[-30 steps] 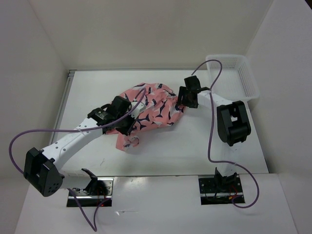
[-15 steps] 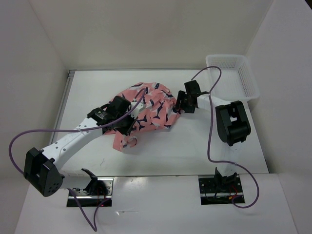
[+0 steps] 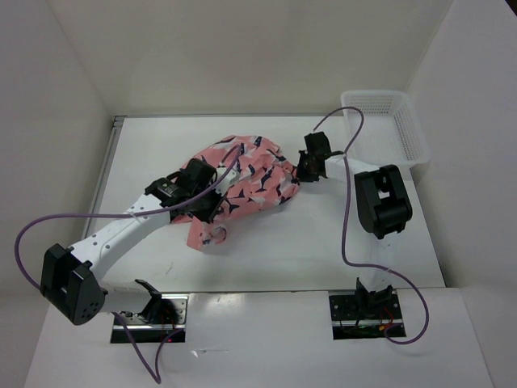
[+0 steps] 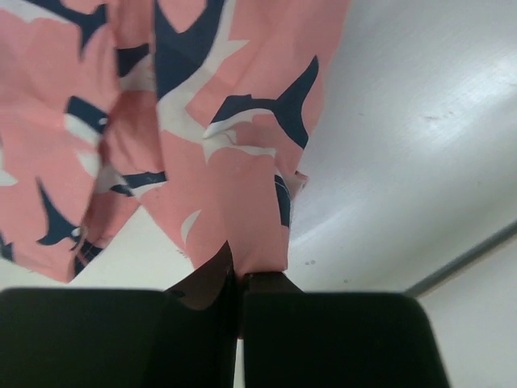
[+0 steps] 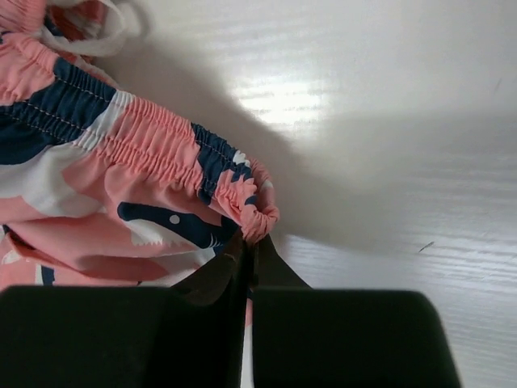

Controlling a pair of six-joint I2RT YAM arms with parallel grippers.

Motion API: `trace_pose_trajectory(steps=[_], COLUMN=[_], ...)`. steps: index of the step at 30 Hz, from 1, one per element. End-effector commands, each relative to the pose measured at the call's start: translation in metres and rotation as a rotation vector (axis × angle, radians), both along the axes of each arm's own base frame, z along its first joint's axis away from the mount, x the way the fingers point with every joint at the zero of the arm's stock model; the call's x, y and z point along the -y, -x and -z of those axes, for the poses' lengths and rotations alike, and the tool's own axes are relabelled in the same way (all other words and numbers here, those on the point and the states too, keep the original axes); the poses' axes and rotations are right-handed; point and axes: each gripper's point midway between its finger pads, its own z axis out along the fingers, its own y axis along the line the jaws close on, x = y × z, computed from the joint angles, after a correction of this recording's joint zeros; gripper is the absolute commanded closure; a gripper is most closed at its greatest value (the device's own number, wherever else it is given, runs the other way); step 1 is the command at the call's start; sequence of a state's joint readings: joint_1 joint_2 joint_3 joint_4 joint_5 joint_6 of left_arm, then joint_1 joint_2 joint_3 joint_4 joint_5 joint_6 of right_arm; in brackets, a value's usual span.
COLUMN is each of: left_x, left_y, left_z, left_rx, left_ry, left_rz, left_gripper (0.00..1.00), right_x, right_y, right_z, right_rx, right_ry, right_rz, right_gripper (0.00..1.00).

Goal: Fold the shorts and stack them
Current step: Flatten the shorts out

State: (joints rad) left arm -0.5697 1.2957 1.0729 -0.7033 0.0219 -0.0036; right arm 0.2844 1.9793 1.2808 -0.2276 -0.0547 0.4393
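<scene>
- The whale-print shorts (image 3: 242, 178) lie crumpled on the desk (image 3: 323, 234), well left of the white mesh basket (image 3: 396, 133).
- The left end effector (image 4: 240, 279) pinches a fabric edge of the shorts.
- The right end effector (image 5: 250, 255), nearer the basket, pinches their elastic waistband.

The white table (image 3: 283, 250) bears the crumpled shorts (image 3: 250, 182) and, far right, a mesh basket (image 3: 414, 129).

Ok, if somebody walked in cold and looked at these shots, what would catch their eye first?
The pink whale-print shorts, bunched in a heap in the middle of the table, stand out against all the white. The left gripper pinches one edge of the cloth and the right gripper the elastic waistband, both with jaws shut. A white mesh basket sits at the far right corner.
</scene>
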Motion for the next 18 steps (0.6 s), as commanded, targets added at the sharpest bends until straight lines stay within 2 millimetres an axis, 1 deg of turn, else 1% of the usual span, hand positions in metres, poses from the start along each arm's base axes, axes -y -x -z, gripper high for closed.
trace_pose_trajectory(steps=[1, 2, 3, 4, 5, 6, 7, 9, 10, 11, 13, 14, 15, 16, 17, 18], left_x=[-0.015, -0.028, -0.035, -0.046, -0.063, -0.070, -0.075, -0.090, -0.094, -0.097, -0.106, -0.111, -0.116, -0.120, -0.125, -0.128], left_y=[-0.031, -0.044, -0.057, -0.076, -0.085, -0.092, -0.101, -0.101, -0.098, -0.091, -0.081, -0.069, -0.062, -0.056, -0.044, -0.039], left_z=[-0.024, -0.035, -0.053, -0.068, -0.091, -0.107, -0.136, -0.174, -0.189, -0.217, -0.241, -0.260, -0.275, -0.289, -0.308, -0.319], left_rx=[0.118, 0.185, 0.253, 0.330, 0.418, 0.472, 0.549, 0.638, 0.673, 0.731, 0.785, 0.829, 0.865, 0.903, 0.951, 0.974], left_ry=[-0.015, -0.045, -0.046, -0.041, -0.059, -0.051, -0.019, 0.016, 0.030, 0.075, 0.095, 0.131, 0.153, 0.176, 0.215, 0.234], left_rz=[-0.093, -0.153, -0.200, -0.266, -0.344, -0.386, -0.428, -0.487, -0.504, -0.515, -0.546, -0.554, -0.568, -0.586, -0.594, -0.598], left_gripper=[0.99, 0.99, 1.00, 1.00, 1.00, 1.00, 1.00, 1.00, 1.00, 1.00, 1.00, 1.00, 1.00, 1.00, 1.00, 1.00], right_x=[0.007, 0.011, 0.016, 0.017, 0.022, 0.027, 0.030, 0.032, 0.035, 0.040, 0.044, 0.050, 0.051, 0.052, 0.053, 0.055], right_y=[-0.043, -0.056, -0.060, -0.059, -0.065, -0.064, -0.054, -0.036, -0.025, 0.000, 0.026, 0.051, 0.064, 0.076, 0.088, 0.107], right_z=[-0.068, -0.096, -0.117, -0.154, -0.190, -0.214, -0.257, -0.306, -0.328, -0.372, -0.398, -0.428, -0.434, -0.448, -0.462, -0.479], right_rx=[0.227, 0.297, 0.335, 0.405, 0.474, 0.523, 0.604, 0.696, 0.742, 0.837, 0.883, 0.948, 0.957, 0.986, 1.018, 1.060], right_ry=[0.070, 0.080, 0.082, 0.075, 0.074, 0.099, 0.094, 0.089, 0.079, 0.053, 0.029, 0.015, 0.007, -0.005, -0.018, -0.034], right_rz=[-0.023, -0.024, -0.022, -0.026, -0.019, -0.027, -0.028, -0.053, -0.047, -0.044, -0.043, -0.034, -0.045, -0.052, -0.062, -0.073], right_gripper=[1.00, 1.00, 1.00, 1.00, 1.00, 1.00, 1.00, 1.00, 1.00, 1.00, 1.00, 1.00, 1.00, 1.00, 1.00, 1.00])
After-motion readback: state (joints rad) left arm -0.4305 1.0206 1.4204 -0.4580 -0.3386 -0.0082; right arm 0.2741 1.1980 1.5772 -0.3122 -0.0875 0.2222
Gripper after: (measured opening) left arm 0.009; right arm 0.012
